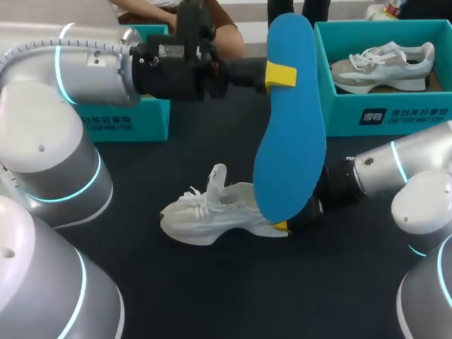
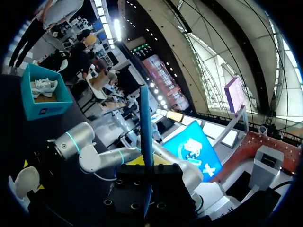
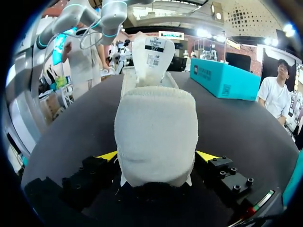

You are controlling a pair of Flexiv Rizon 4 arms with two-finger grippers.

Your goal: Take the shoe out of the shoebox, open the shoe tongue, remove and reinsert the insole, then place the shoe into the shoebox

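We are holding the blue insole (image 1: 293, 141) up in the air above the table (image 1: 212, 296) with our left pincer (image 1: 280, 74), whose yellow tips are clamping its two faces near the upper end. The insole is hanging upright, its lower end just in front of the heel of the white shoe (image 1: 212, 212). The shoe is resting on the table, out of the box, toe pointing toward our left arm, laces loose and tongue (image 3: 151, 56) standing up. Our right pincer (image 1: 293, 224) is gripping the heel, with a yellow fingertip (image 3: 207, 156) pressing on each side of it. The open teal shoebox (image 1: 395, 113) is sitting at the far right of the table, well apart from the shoe, with a grey sneaker (image 1: 385, 65) lying inside. A second teal box (image 1: 134, 120) is sitting behind our left arm.
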